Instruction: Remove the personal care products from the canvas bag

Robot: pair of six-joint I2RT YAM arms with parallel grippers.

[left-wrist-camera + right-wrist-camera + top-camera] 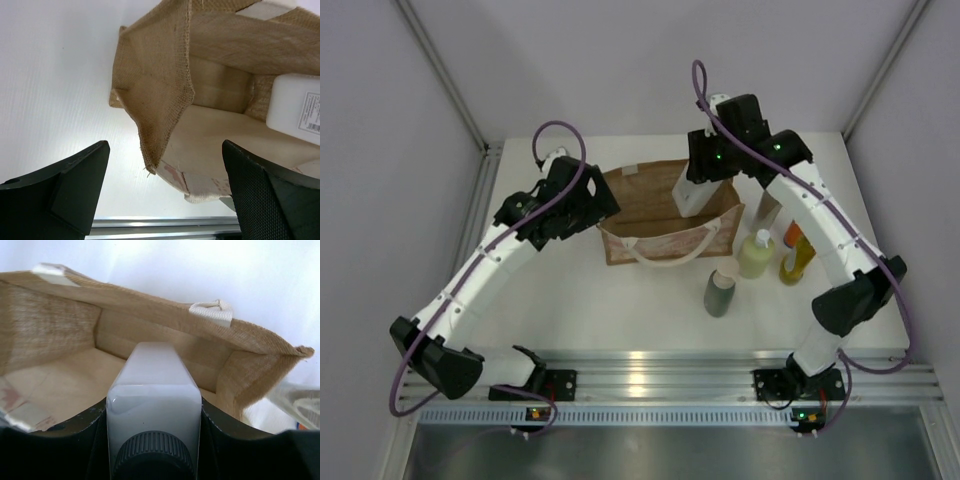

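Right claw [154, 415] is clamped on the white square plastic bottle with the dark ribbed cap [152, 385], gripping just under the cap. The bottle's body hangs into the right end of the brown woven canvas bag with white rope handles [665, 240]. Left claw [165, 150] is spread wide by the bag's left rim, not pinching it. So if the bottle snags the rim, I'd guess the bag rides up and bumps the pale-yellow white-capped bottle [756, 254] just beside it on the white tabletop [620, 300].
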